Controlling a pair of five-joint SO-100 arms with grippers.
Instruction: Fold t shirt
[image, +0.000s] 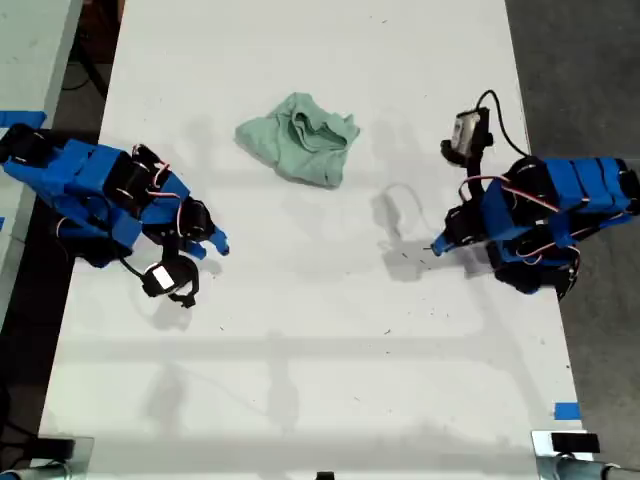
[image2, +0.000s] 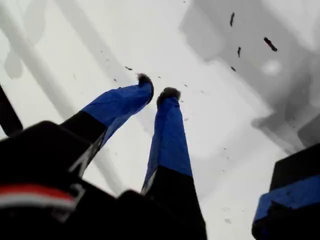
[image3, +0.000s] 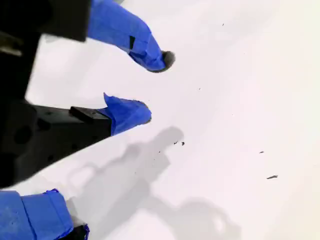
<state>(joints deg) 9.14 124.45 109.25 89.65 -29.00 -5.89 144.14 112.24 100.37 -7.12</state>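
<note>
White surface; only the exterior view shows the rumpled mint-green fabric t shirt.
My first hand is narrowly parted and my second hand wider, both empty.

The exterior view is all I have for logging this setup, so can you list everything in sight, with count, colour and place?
t shirt: one, pale mint green, rumpled bundle on the table, toward the top centre of the exterior view, apart from both arms.
table: one, white, fills most of the exterior view; small dark specks on it.
tape: blue bits, one near the exterior view's lower right table edge, another at its left edge.
floor: grey, along the exterior view's right.
arms: two, blue and black with red and white wiring, one at each side of the exterior view.
my first gripper: blue fingers with dark tips, slightly parted, empty, over bare table.
my second gripper: blue fingers, open, empty, over bare table.
</note>
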